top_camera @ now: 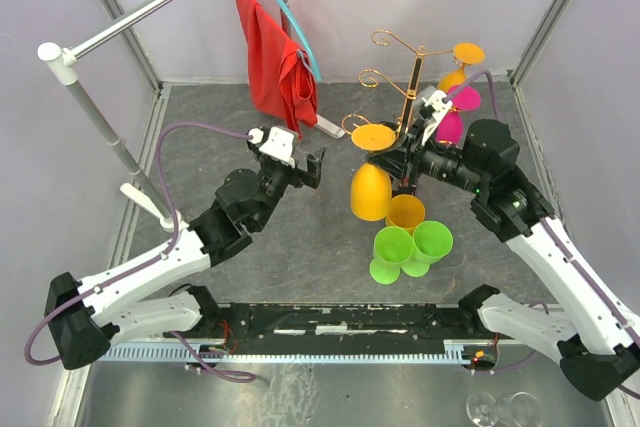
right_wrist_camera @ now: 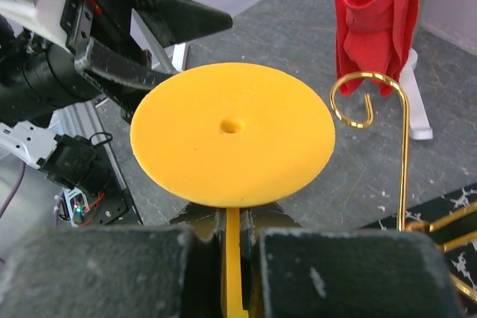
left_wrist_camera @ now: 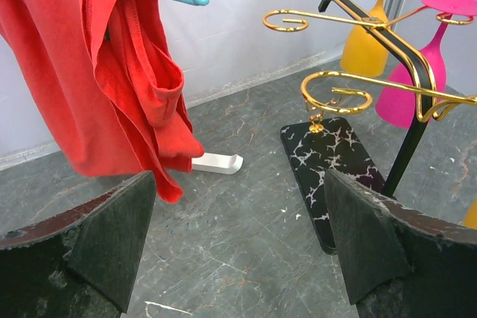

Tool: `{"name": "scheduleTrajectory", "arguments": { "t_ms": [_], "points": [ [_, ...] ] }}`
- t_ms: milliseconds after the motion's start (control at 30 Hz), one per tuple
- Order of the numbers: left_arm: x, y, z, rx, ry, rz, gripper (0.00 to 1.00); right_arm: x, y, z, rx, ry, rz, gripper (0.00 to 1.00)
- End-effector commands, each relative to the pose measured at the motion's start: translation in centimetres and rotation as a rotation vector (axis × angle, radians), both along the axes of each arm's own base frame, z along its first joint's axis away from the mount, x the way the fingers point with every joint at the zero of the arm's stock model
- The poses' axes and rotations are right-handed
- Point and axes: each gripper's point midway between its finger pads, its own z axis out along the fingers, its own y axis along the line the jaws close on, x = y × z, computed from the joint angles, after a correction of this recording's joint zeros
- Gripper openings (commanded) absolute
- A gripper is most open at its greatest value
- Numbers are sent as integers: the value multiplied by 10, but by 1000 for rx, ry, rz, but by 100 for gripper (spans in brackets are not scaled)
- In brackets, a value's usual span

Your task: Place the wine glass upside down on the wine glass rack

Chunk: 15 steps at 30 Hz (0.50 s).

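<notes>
My right gripper (top_camera: 398,162) is shut on the stem of a yellow-orange wine glass (top_camera: 371,190) and holds it upside down, foot disc up, above the table just left of the gold wine glass rack (top_camera: 409,78). In the right wrist view the foot disc (right_wrist_camera: 231,135) fills the middle, the stem sits between my fingers (right_wrist_camera: 238,232), and a gold scroll arm (right_wrist_camera: 369,98) curls to its right. An orange glass (top_camera: 466,55) and a pink glass (top_camera: 462,100) hang on the rack. My left gripper (top_camera: 312,169) is open and empty; its view shows the rack (left_wrist_camera: 358,27) and its black marbled base (left_wrist_camera: 335,161).
Green glasses (top_camera: 410,245) and another orange glass (top_camera: 405,212) stand on the table below the held glass. A blue hanger (top_camera: 285,7) with red cloth (top_camera: 275,72) hangs from a rail at the back left. A white stand foot (left_wrist_camera: 216,162) lies by the wall.
</notes>
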Motion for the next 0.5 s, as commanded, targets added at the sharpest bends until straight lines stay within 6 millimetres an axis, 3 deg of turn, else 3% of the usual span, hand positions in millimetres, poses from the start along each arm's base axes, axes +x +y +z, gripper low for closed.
{"name": "scheduleTrajectory", "arguments": {
  "t_ms": [0,200,467],
  "points": [
    [0,7,8,-72,-5,23,99,-6,-12,-3,-5,-39,-59,1],
    [1,6,5,-76,0,23,99,7,-10,-37,-29,-4,-102,1],
    [0,11,0,-67,3,36,99,26,3,-54,-32,-47,-143,1]
  ]
}}
